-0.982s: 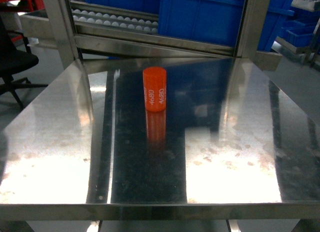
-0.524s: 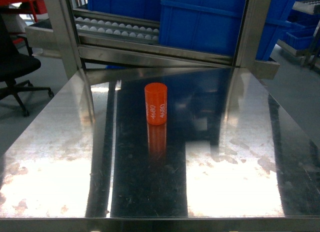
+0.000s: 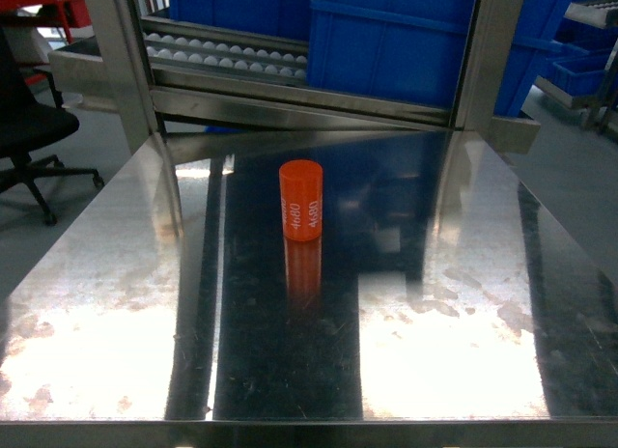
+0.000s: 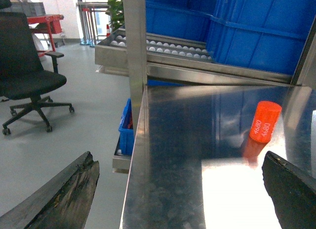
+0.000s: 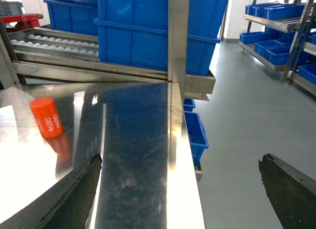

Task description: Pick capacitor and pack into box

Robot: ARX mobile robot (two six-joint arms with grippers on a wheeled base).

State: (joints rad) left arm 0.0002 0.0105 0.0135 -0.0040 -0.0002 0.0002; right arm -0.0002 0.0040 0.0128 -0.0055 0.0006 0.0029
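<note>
Claws: left gripper [image 4: 177, 189] and right gripper [image 5: 180, 189] both spread wide, holding nothing.
Capacitor [image 3: 301, 200]: upright, table [image 3: 463, 313] centre, 12 o'clock from robot.
Box: blue ones behind the table.
Risk: tall cyl on slick steel, off-centre pinch → tips/rolls.

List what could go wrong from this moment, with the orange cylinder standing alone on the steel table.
1. The capacitor is a smooth cylinder standing upright on a glossy steel table; an off-centre pinch could tip it and let it roll.
2. Its mirror image and the glare patches on the table may mislead depth sensing.
3. Both the left gripper and the right gripper sit off at the table's sides, and no blue box in view is marked as the drop-off, so the drop-off place is unconfirmed.
</note>
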